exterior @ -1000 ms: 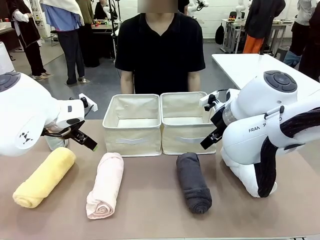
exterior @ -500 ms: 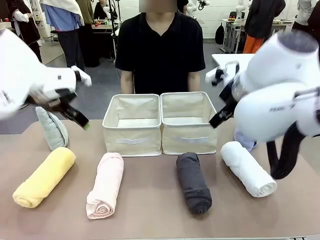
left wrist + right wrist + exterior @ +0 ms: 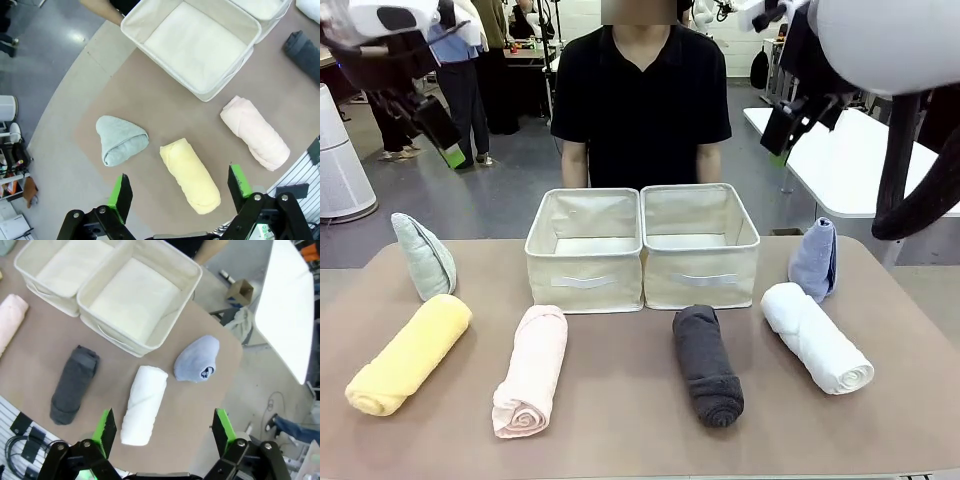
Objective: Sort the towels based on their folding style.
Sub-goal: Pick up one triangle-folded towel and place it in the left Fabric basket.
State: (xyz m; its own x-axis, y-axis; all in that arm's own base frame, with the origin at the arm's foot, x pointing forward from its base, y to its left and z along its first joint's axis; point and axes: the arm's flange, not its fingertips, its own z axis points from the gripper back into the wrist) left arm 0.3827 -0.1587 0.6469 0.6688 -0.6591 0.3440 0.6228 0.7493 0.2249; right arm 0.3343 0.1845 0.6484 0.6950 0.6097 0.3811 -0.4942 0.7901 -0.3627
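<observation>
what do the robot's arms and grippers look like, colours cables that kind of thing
The left arm and right arm have smooth, rounded white shells with dark joints. A thick black cable sleeve loops off the right arm. The left gripper and right gripper are black two-finger units with visible bolts, and bright green pads line the fingers' inner faces.

Left gripper, right gripper: jaws wide

Yellow roll, pink roll, grey roll and white roll lie in a row; mint cone, periwinkle cone sit behind.
</observation>
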